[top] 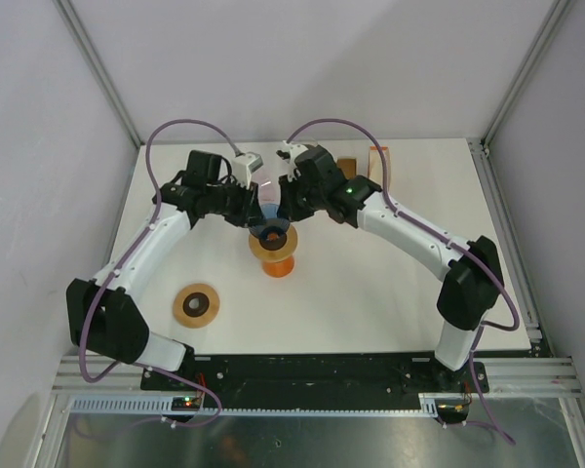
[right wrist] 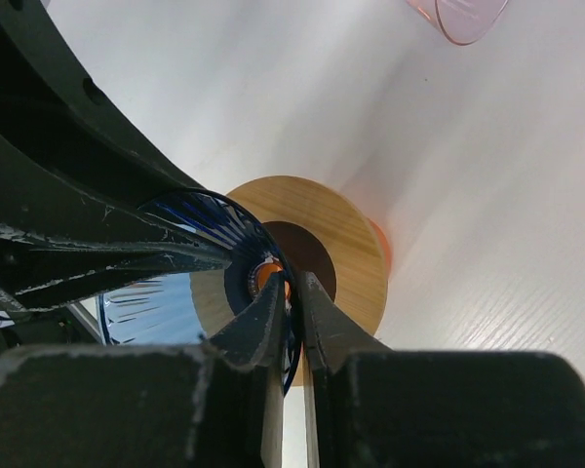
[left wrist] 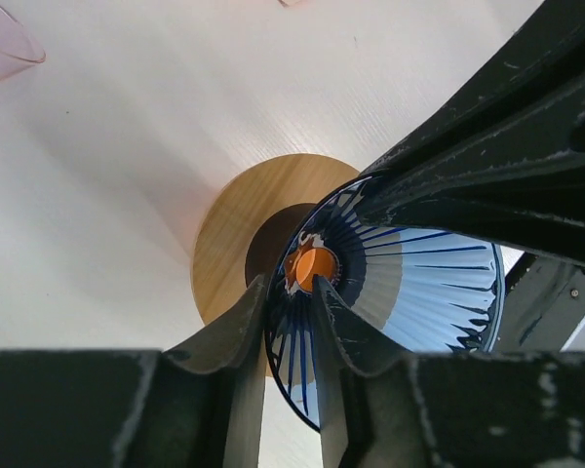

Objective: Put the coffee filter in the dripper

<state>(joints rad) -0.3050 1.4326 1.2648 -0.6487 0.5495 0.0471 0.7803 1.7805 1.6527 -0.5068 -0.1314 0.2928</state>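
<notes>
White and smooth, the surface [top: 370, 292] sits between plain grey walls [top: 39, 117].

Both arms meet near the middle. The left tool [left wrist: 288, 288] has its two dark, scratched fingers a little spread. The thin edge of the dripper [left wrist: 419, 283] runs through the gap between them. The right tool [right wrist: 291, 283] comes in from 3 o'clock. Its fingers are almost pressed together and pinch the other side of the dripper's edge.

The dripper is a see-through blue cone with thin dark ribs that fan out like sun rays. It is tilted, with its small end down at the dark hole of a round, flat wooden ring [left wrist: 234, 224]. A bit of orange shows through the small end. The ring rests on an orange stand [top: 279, 266], which the ring mostly hides.

At 8 o'clock from the stand, well apart, lies a second wooden ring [top: 196, 304] with a dark middle. A pink see-through piece [right wrist: 458, 15] is cut off by the picture's edge. At 1 o'clock, near the far edge, a white curved piece [top: 378, 161] stands with an orange-brown rim. It is too small to tell if it is the coffee filter.
</notes>
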